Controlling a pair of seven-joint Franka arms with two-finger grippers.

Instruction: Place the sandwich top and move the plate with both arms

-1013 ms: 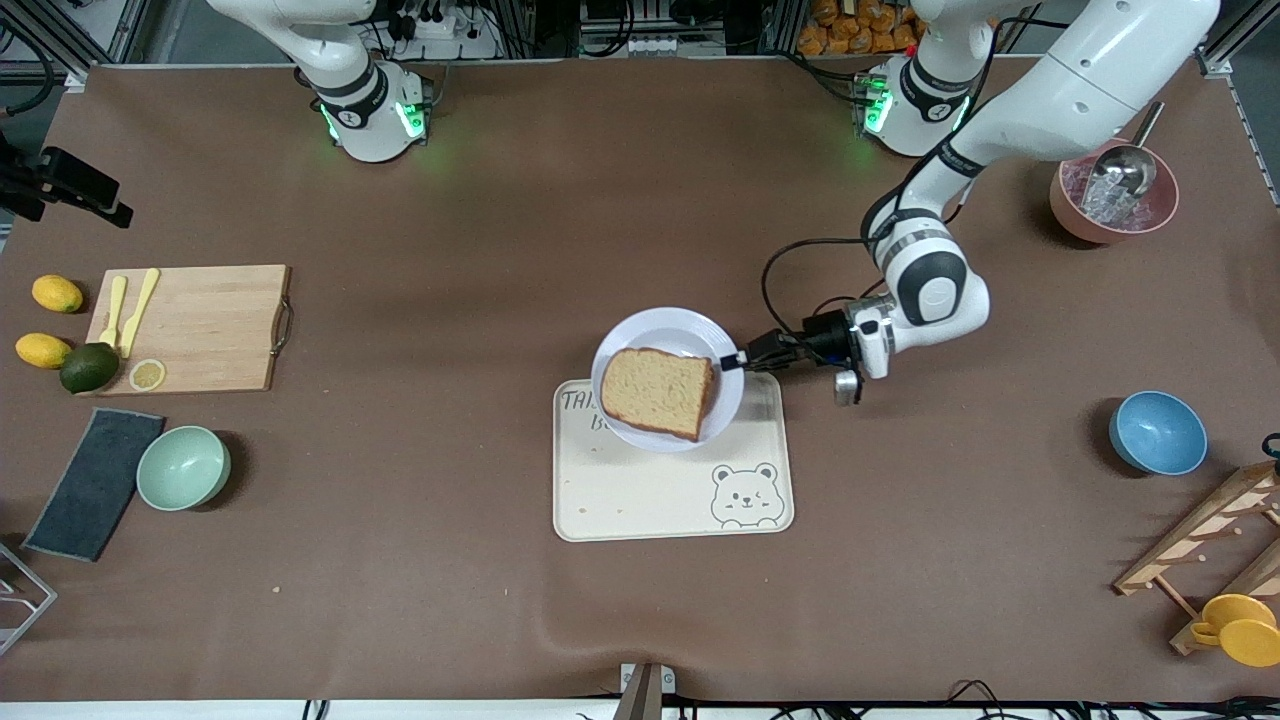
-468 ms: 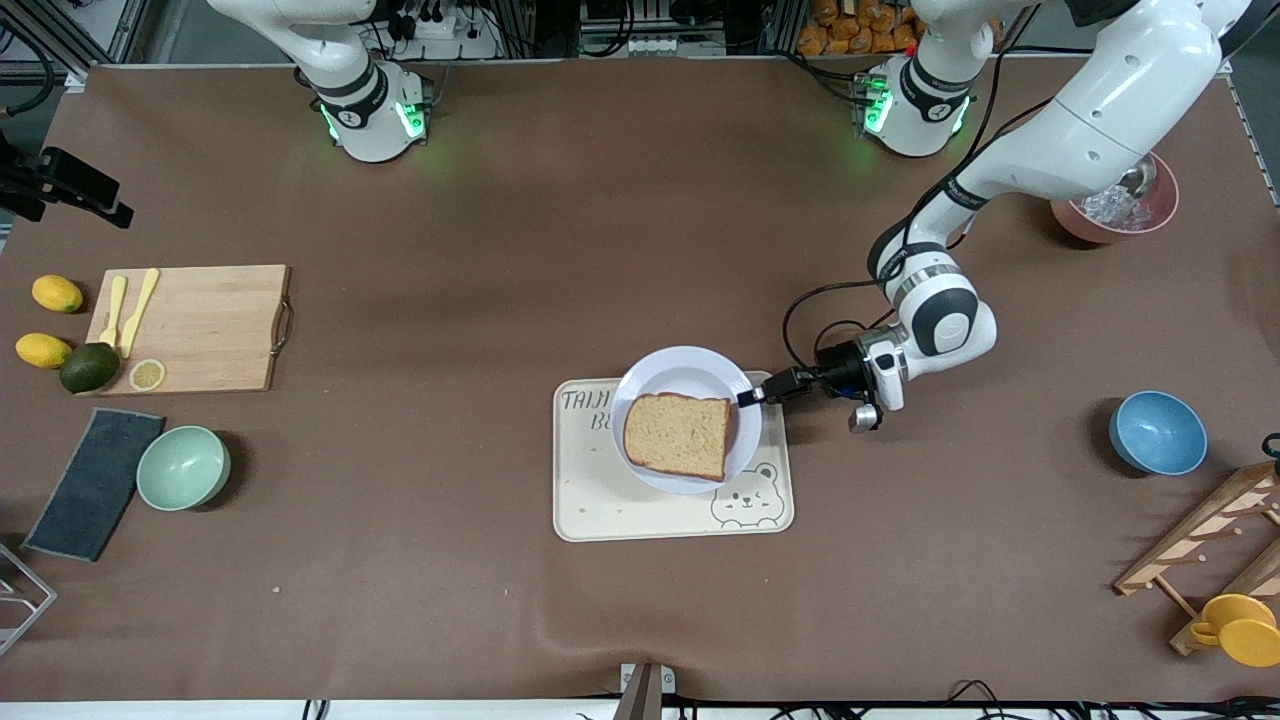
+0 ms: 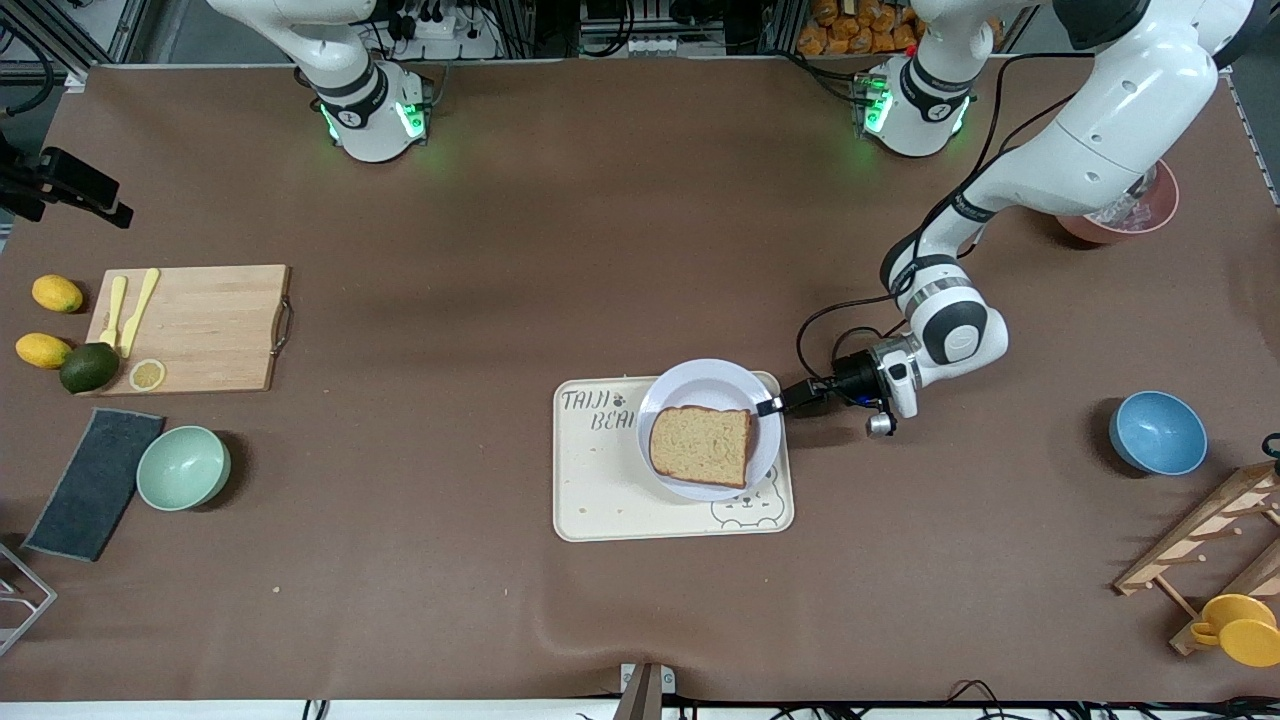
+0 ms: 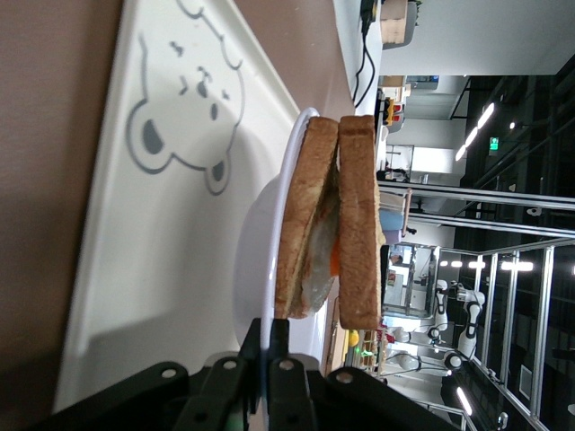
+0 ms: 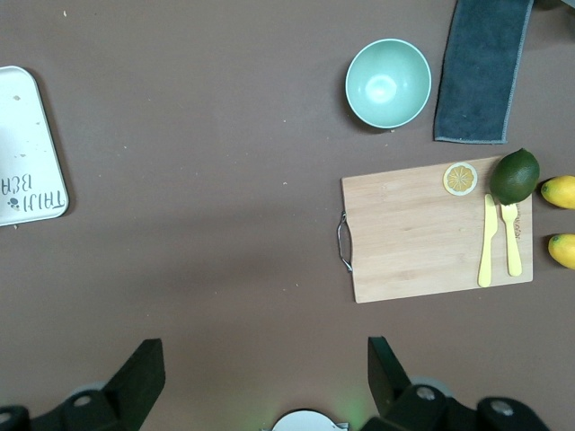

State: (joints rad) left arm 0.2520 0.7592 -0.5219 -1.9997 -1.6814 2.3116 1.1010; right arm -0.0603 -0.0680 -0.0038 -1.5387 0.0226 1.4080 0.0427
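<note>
The plate [image 3: 712, 381] is over the bear-printed tray [image 3: 600, 500], at that tray's end toward the left arm. I cannot tell whether the plate rests on the tray or hangs just above it. The sandwich top [image 3: 702, 446] lies on the plate, stacked over a lower slice [image 4: 301, 233] with egg between them. My left gripper [image 3: 770, 405] is shut on the plate's rim [image 4: 269, 269] at the side toward the left arm. My right gripper [image 5: 265, 377] is open and holds nothing, high above bare table near its base, where the arm waits.
A wooden cutting board [image 3: 190, 328] with yellow cutlery, lemons and an avocado sits toward the right arm's end, with a green bowl [image 3: 183, 467] and a dark cloth [image 3: 95, 483] nearer the camera. Toward the left arm's end are a blue bowl [image 3: 1157, 432], a pink bowl [image 3: 1150, 215] and a wooden rack [image 3: 1200, 545].
The left gripper has carried the plate and sandwich nearer the front camera and toward the left arm's end, from the tray's farther edge to over its bear end. The right arm stayed put.
</note>
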